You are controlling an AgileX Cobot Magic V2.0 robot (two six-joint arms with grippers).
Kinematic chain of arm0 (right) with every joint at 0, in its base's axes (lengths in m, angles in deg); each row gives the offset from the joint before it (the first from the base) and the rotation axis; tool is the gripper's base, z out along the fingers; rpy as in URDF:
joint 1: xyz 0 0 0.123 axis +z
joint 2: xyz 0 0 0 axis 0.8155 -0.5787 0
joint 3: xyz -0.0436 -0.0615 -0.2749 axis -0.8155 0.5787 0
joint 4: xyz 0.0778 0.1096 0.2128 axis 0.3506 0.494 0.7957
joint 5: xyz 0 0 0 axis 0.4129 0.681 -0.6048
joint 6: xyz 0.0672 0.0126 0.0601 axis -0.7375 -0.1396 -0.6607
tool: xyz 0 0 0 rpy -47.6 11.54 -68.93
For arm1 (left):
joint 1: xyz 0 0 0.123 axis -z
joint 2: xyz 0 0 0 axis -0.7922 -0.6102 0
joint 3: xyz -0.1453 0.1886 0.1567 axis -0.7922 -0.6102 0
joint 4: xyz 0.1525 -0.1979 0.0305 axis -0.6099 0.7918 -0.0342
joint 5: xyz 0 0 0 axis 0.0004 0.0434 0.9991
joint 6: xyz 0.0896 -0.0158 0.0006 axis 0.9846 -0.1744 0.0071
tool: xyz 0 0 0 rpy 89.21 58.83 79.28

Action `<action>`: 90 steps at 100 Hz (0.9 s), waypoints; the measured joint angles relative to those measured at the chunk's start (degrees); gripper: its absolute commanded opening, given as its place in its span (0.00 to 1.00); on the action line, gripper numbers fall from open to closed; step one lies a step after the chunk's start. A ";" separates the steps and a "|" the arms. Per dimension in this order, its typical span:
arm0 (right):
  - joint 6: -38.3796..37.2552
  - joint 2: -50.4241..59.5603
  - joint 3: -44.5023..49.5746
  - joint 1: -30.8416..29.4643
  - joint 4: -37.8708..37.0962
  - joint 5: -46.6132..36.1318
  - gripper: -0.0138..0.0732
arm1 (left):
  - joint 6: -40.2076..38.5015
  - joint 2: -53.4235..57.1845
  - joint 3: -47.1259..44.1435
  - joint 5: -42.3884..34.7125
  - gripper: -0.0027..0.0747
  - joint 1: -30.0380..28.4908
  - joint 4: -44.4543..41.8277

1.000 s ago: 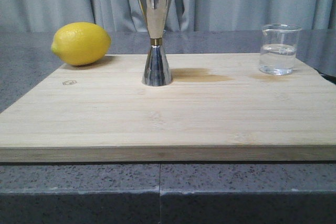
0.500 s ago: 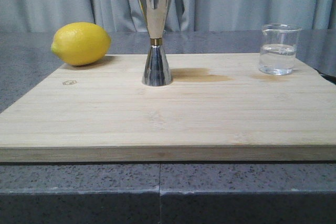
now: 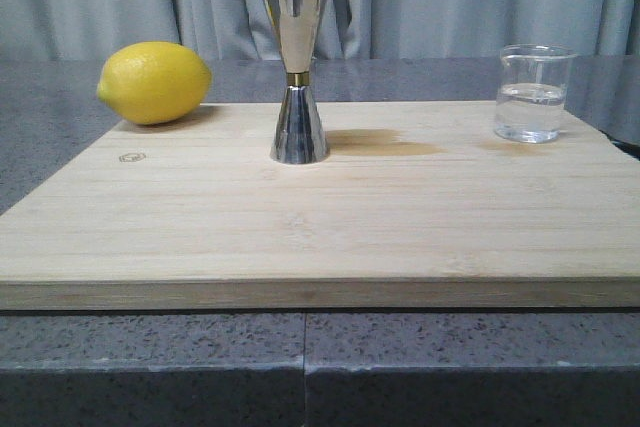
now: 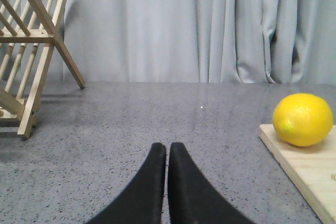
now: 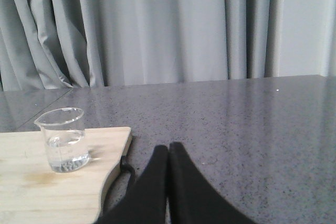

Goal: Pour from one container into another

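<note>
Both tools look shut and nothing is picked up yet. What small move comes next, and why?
Probably open the right tool and ease it toward the beaker. The beaker holds clear liquid, stands free on the board's right side nearest that arm, and the jigger waits upright.

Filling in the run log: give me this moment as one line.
phase: pre-grasp | left hand: shut, empty | right hand: shut, empty | beaker: upright, holds liquid | jigger: upright on board

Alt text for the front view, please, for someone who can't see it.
A tall polished steel hourglass jigger stands upright on a pale wooden cutting board, with a yellow lemon far left and a small clear glass beaker of water far right. No grippers show.
</note>
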 measured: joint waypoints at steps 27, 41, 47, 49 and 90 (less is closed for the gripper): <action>0.00 -2.01 -15.34 0.00 -0.97 14.06 0.08 | 0.00 -0.45 10.25 6.29 0.01 0.00 2.21; 0.00 -7.70 -24.25 0.00 -2.55 21.01 0.08 | 0.00 -5.12 19.33 12.76 0.01 0.00 2.21; 0.92 -9.98 -27.30 0.00 -2.79 22.80 0.08 | 0.00 -7.54 22.45 15.49 0.01 0.00 2.21; 0.98 -10.81 -28.36 0.00 -2.90 23.25 0.08 | 0.00 -8.47 23.49 16.30 0.01 0.00 2.21; 2.13 -15.52 -33.78 0.00 -3.01 24.36 0.08 | 0.00 -14.98 28.43 18.70 0.01 0.00 2.21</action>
